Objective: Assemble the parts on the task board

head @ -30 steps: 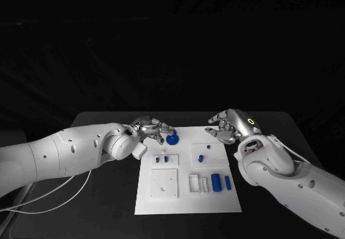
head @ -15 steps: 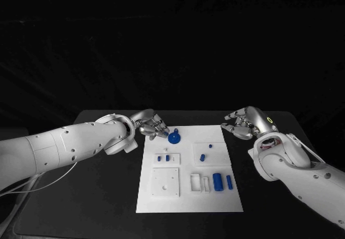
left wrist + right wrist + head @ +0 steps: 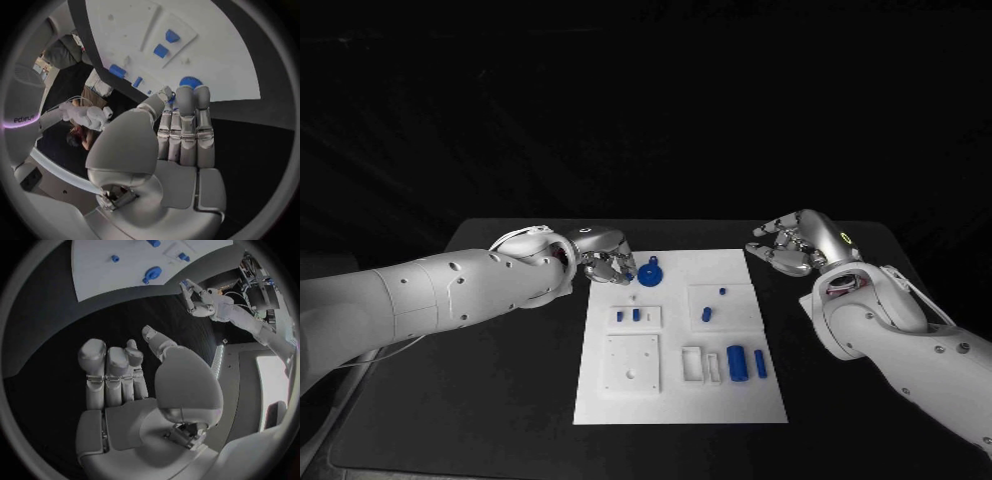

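Black table (image 3: 502, 390) — dark matte top, far edge visible behind both arms. White task board (image 3: 678, 408) lies flat on it, at middle, long side running toward robot — bare black tabletop on both sides of it.

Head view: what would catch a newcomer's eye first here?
The white task board lies bright in the middle of the black table, dotted with small blue parts. A round blue part sits near the board's far edge, right beside the left hand. The right hand is off the board's far right corner, holding nothing.
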